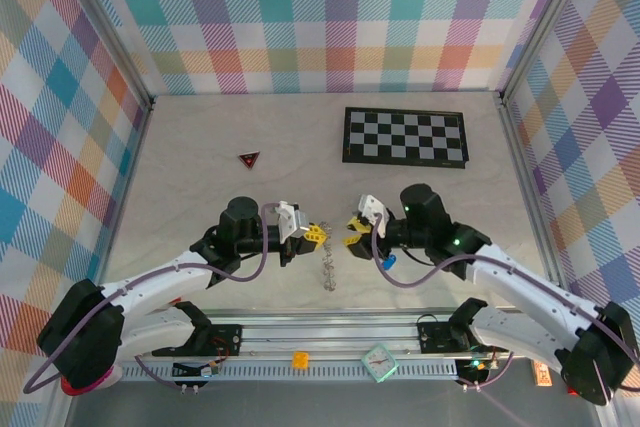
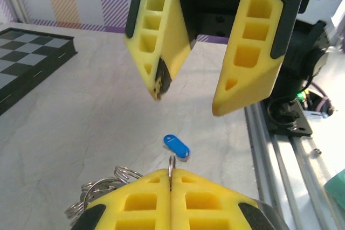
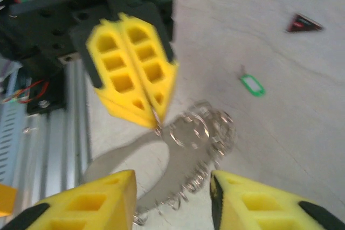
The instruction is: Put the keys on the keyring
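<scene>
One blue key point(image 2: 176, 146) lies on the table point(image 2: 81, 106), long axis ten-to-four in the left wrist view, beneath the partly open, empty right gripper point(image 2: 188, 103), the nearer arm. The left gripper point(image 2: 171, 179) pinches the keyring point(image 3: 191, 130); the green key point(image 3: 252, 85) sits at its two o'clock, seen from the right wrist.

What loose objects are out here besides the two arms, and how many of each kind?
Keys: 2, the blue key and the green key
Keyring with its chain: 1
Dark red triangle: 1
Checkerboard: 1
Total: 5
</scene>
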### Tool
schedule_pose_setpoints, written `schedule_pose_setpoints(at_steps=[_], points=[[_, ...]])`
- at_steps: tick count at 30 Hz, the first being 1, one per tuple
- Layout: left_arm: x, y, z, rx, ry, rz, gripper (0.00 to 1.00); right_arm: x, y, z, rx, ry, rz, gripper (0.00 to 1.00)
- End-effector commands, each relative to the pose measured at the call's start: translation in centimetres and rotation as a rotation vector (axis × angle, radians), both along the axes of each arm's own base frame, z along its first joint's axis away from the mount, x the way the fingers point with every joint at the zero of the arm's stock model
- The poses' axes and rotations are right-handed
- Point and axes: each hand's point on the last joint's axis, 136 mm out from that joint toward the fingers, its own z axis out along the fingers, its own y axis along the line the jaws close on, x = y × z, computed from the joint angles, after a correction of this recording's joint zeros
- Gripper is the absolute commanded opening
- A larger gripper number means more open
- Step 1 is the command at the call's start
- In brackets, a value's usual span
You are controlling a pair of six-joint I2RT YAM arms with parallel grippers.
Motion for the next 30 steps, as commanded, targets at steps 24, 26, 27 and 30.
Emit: schedule_pose_setpoints(at_steps=[24, 26, 27, 30], points=[[1.8, 0.0, 4.5, -0.087, -0.032, 0.127, 0.0, -0.2, -11.1, -12.9, -0.444, 0.834, -1.065, 0.47], [1.8, -0.1, 4.5, -0.085, -0.016, 0.13, 0.0, -0.3, -10.8, -13.5, -0.477, 0.855, -1.055, 0.47], [1.8, -0.1, 4.5, -0.077, -0.002, 0.125, 0.0, -0.3, -10.6, -13.8, -0.49, 0.869, -1.052, 0.47], [1.8, -0.4, 4.3, -0.065, 0.025, 0.117, 0.0, 0.0, -9.8, -14.6, -0.51, 0.902, -1.043, 0.46]])
